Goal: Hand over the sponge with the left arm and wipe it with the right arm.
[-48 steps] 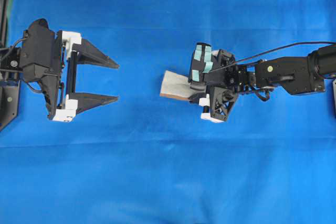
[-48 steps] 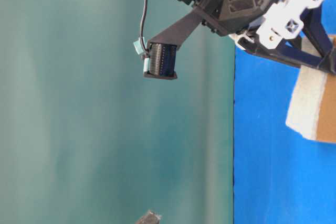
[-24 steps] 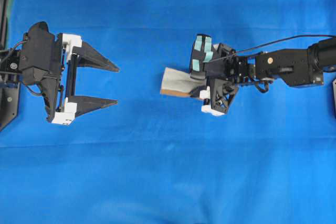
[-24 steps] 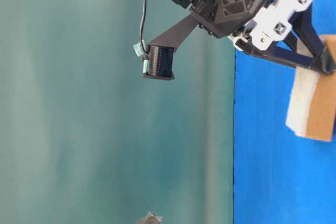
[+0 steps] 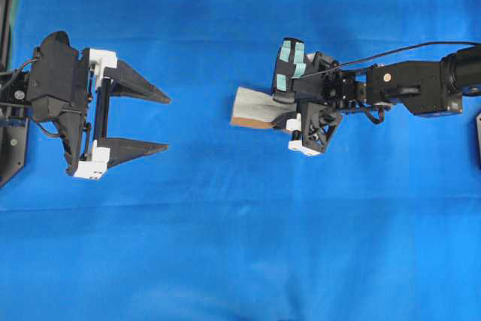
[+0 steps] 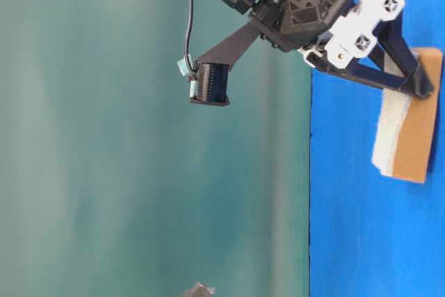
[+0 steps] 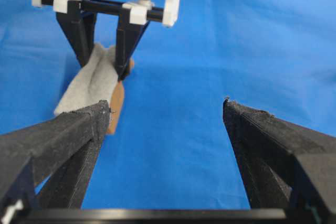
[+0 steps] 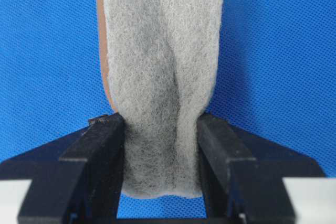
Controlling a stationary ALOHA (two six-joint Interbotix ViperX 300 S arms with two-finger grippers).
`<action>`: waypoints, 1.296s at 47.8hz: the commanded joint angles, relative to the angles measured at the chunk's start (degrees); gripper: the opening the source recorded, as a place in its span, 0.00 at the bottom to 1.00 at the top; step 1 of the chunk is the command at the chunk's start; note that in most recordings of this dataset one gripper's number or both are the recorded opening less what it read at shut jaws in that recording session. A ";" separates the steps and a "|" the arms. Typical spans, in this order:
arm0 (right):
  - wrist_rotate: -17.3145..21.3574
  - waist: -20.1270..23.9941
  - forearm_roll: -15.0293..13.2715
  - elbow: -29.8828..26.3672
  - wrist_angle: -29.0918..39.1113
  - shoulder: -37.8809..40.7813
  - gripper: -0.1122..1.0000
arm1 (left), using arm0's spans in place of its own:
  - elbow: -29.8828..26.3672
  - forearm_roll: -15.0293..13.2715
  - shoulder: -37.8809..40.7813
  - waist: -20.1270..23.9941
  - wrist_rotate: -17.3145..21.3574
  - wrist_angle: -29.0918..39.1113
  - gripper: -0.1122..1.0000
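The sponge (image 5: 252, 107) is squeezed between the fingers of my right gripper (image 5: 282, 115), the one with teal patches, right of centre over the blue cloth. It sticks out toward the left arm. Its grey-white felt side faces the right wrist camera (image 8: 160, 61), with the orange-brown layer showing along one edge (image 6: 417, 130). My right gripper (image 8: 160, 121) is shut on it and pinches it narrow. My left gripper (image 5: 167, 119), plain black, is open and empty at the far left, well apart from the sponge. In the left wrist view (image 7: 165, 106) the sponge (image 7: 89, 80) hangs ahead, beyond the left finger.
A blue cloth (image 5: 240, 246) covers the whole table. A dark frame (image 5: 7, 148) stands at the left edge behind the left arm. A teal wall (image 6: 139, 172) fills the background of the table-level view.
My right gripper has rolled its wrist and shifted slightly toward the far side, turning the held sponge more on edge. The left gripper has stayed put and open.
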 commanded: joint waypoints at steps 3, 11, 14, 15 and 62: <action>0.35 -0.35 0.00 -0.62 -0.18 -1.76 0.51 | -0.62 0.09 -0.18 -0.18 0.09 -0.70 0.87; 0.44 0.09 0.00 -1.14 0.09 -1.76 0.51 | -0.62 0.09 -0.18 -0.18 0.09 -0.70 0.87; 0.44 0.35 0.00 -1.41 0.09 -1.76 0.51 | -0.62 0.00 -0.18 -0.18 0.09 -0.70 0.87; 0.44 0.44 0.00 -1.49 0.09 -1.76 0.51 | -0.62 0.09 -0.18 -0.18 0.09 -0.70 0.87; 0.44 2.46 0.00 -5.19 12.13 -15.64 0.79 | -0.53 0.09 -0.53 -0.18 0.62 -0.35 0.87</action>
